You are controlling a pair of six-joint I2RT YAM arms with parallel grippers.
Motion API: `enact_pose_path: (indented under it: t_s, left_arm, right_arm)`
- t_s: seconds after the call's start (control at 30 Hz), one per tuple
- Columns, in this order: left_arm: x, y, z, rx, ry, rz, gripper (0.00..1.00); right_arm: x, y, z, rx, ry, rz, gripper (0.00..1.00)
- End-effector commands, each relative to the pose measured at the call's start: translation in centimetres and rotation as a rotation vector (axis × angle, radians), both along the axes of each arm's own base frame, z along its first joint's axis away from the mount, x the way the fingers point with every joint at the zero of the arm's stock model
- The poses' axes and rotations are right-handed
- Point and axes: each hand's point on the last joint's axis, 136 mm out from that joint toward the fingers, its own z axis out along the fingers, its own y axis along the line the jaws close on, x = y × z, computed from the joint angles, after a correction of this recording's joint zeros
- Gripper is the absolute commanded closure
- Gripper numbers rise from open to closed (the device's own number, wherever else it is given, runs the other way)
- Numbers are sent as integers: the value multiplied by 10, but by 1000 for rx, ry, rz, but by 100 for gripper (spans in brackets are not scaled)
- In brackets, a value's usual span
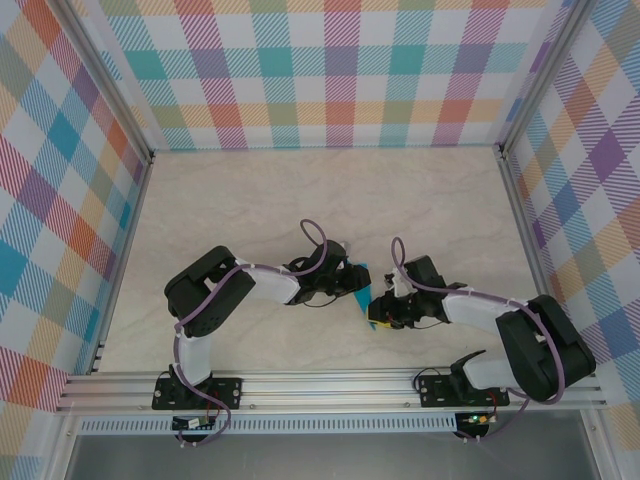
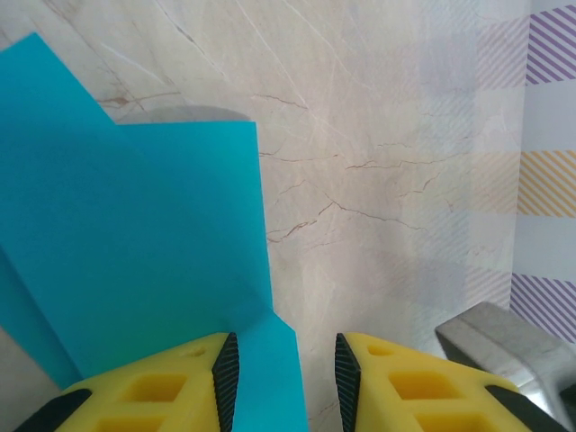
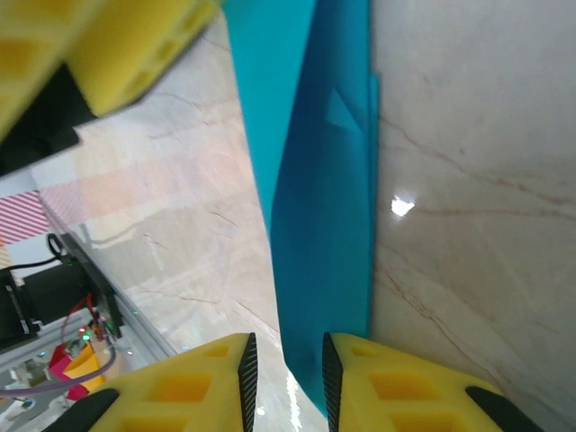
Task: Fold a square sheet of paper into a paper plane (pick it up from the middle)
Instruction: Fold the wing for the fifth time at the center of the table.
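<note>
Mid-table, paper sheet [image 1: 360, 272] looks thin, light, floppy; best pinched near centre fold. L gripper [image 2: 286, 369] jaws apart, sheet edge between; R gripper [image 3: 290, 360] same, narrower gap.

table [image 1: 300, 200]: pale marble | walls [image 1: 330, 70]: pastel plaid | rail [image 1: 330, 385]: aluminium

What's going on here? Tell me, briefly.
Two robot arms are working one teal sheet of paper between them on the table. The sheet, already folded into overlapping layers, lies in the gap of the left gripper and of the right gripper. Both sets of jaws stand slightly apart, so neither clamps it.
</note>
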Motion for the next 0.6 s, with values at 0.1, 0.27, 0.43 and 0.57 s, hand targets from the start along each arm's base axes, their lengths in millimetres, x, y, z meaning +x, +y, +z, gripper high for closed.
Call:
enact_pose_path:
  t_s: [0.1, 0.27, 0.43, 0.57]
  left_arm:
    - [-10, 4, -23, 68, 49, -14, 64]
    - [-10, 4, -21, 68, 48, -15, 64]
    - [-10, 4, -21, 71, 48, -17, 64]
    - [-10, 4, -22, 72, 50, -16, 64]
  right_arm:
    - [-1, -8, -9, -82, 8, 0, 79]
    - [-4, -15, -19, -133, 31, -17, 87]
    - [-6, -22, -27, -179, 59, -52, 93]
    - [-8, -25, -28, -186, 73, -74, 94]
